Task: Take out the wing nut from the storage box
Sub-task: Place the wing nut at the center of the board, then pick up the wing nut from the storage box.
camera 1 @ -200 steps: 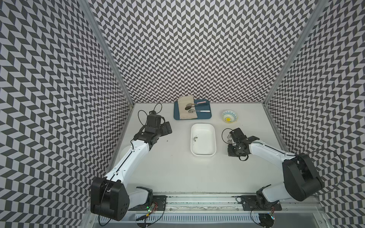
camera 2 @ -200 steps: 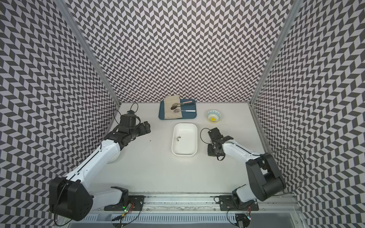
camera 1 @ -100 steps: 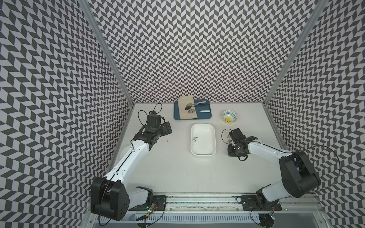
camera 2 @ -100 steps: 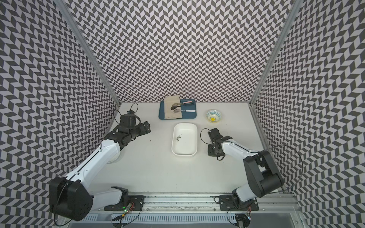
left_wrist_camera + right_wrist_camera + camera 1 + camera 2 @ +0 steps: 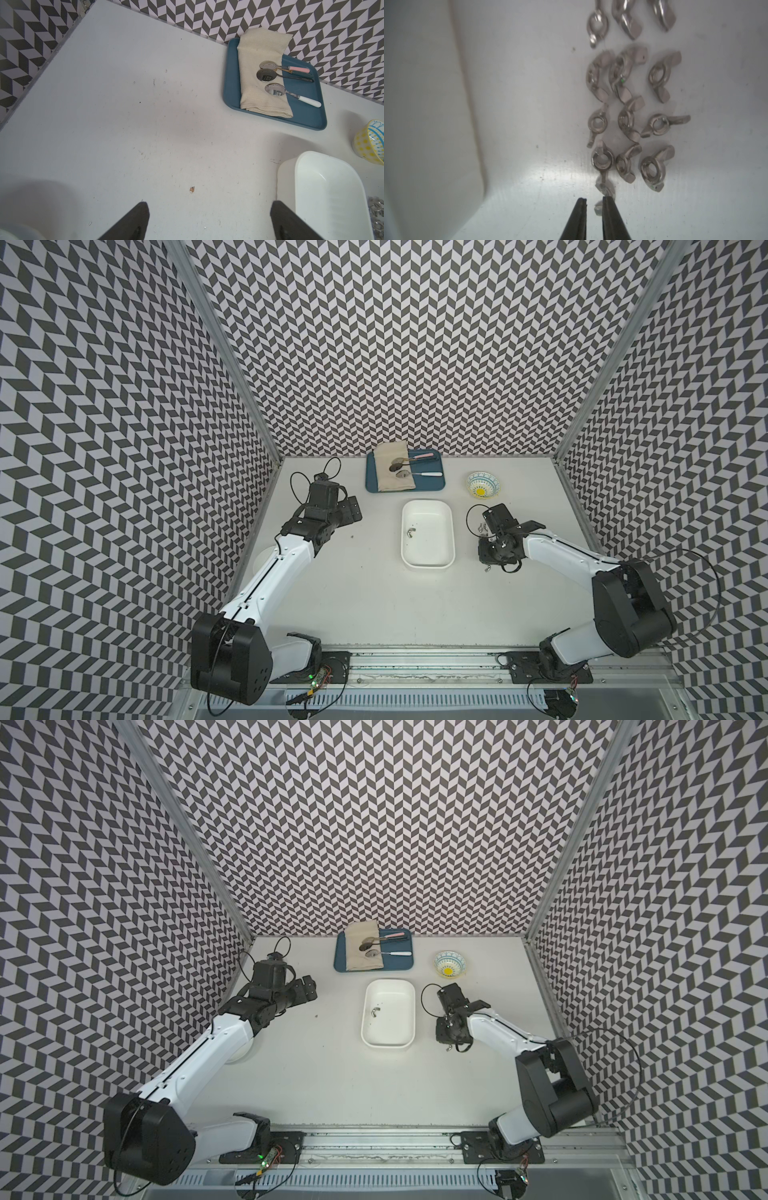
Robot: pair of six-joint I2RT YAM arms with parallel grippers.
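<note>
- Counter (image 5: pixel 374 614), white and scuffed, is bare along its near edge apart from the two arm bases.
- On the right arm's side, the right pincer (image 5: pixel 594 200) hangs tips-down just beside the storage box (image 5: pixel 434 549). Its fingers stand a narrow slit apart and pinch nothing.
- One loose nut (image 5: pixel 605 188) lies on the counter right at those tips, with one of its wings showing in the slit.
- Just past it, rows of wing nuts (image 5: pixel 625 122) lie on the counter outside the box, about a dozen, some touching each other. Judging by that pile, the emptying is nearly finished.
- In both top views the storage box holds at least one wing nut (image 5: pixel 411 533) on its plain floor, toward its left wall and well apart from the right pincer. It is too small to tell whether it is one piece or two.
- What seems left is to reach back in, lift that piece and set it with the rows.
- The left pincer (image 5: pixel 209 204) is spread wide and empty over bare counter on the box's other side.
- Farther back, a small patterned bowl (image 5: pixel 483 484) shows nothing inside.
- A blue tray (image 5: pixel 432 488) near the far wall carries a folded cloth (image 5: pixel 390 481) and three spoons (image 5: pixel 274 91), their heads resting on the cloth.
- Herringbone walls (image 5: pixel 415 344) close the cell.
</note>
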